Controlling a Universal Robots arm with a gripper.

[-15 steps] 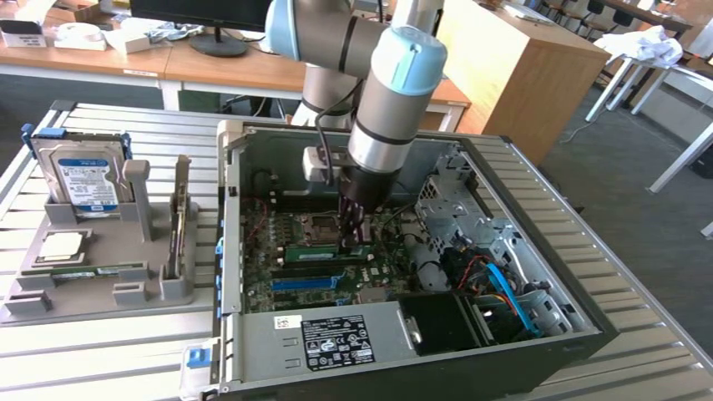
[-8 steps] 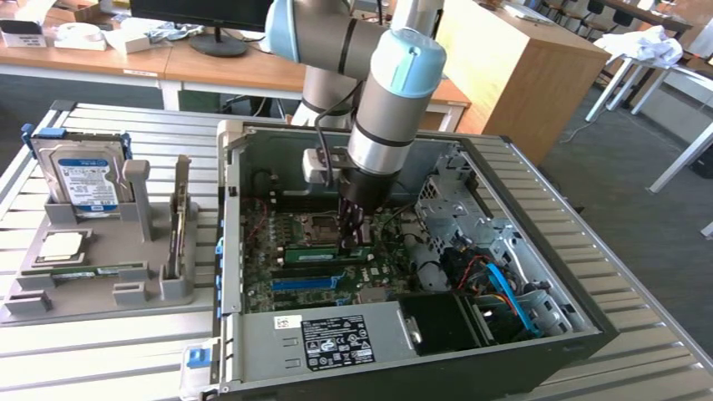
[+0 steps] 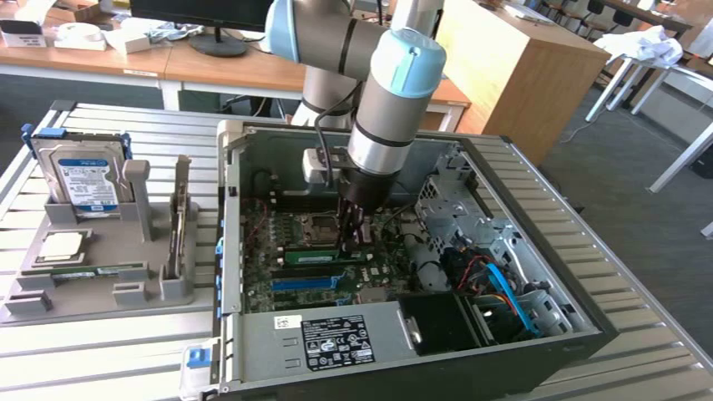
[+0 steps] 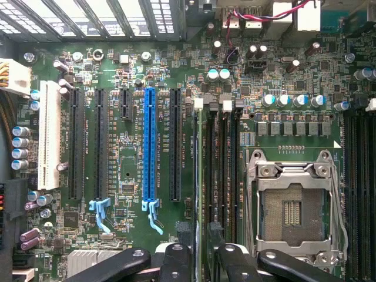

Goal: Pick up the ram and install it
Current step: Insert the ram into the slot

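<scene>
The ram, a long green stick with a pale label, stands on edge in a memory slot on the motherboard, beside the empty processor socket. My gripper reaches straight down into the open computer case and hangs right over the ram's end nearer the exterior view's right. In the wrist view the ram shows edge-on as a thin line in the slot. My gripper straddles it, its black fingers standing a little apart on either side. The jaws look open and off the stick.
The case walls and the drive cage with its blue and orange cables hem in the arm. On the exterior view's left, a grey holder carries a blue-labelled hard drive, a square silver processor chip and another green stick.
</scene>
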